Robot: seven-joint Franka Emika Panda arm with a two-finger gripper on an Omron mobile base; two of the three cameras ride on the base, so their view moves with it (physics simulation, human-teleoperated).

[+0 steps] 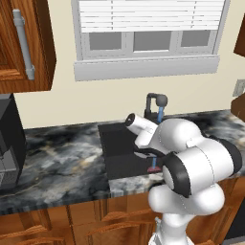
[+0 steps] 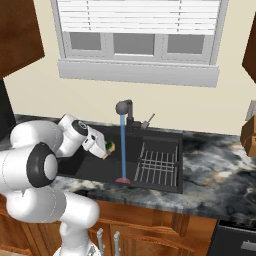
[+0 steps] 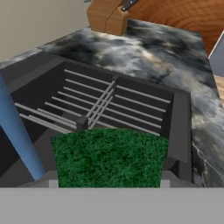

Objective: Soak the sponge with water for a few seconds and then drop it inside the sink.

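Left base view: arm bent forward over the sink [image 1: 115, 143], forearm angled toward the faucet [image 1: 155, 103] | Right base view: gripper [image 2: 106, 149] above the basin, clamped on the sponge [image 2: 109, 146], just beside the water [image 2: 122, 150] | Hand view: sponge [image 3: 109, 157] held between the fingertips, stream at left, dish rack [image 3: 96, 105] beyond, marbled surface [image 3: 175, 57] behind.

The small flat sponge [image 3: 109, 157] shows a speckled dark green top (yellow underneath, seen from the right base view). The thin stream of water [image 2: 123, 150] is light blue. The rectangular sink basin [image 2: 165, 137] is charcoal. The marbled stone bench [image 1: 57, 162] swirls grey, black and white.
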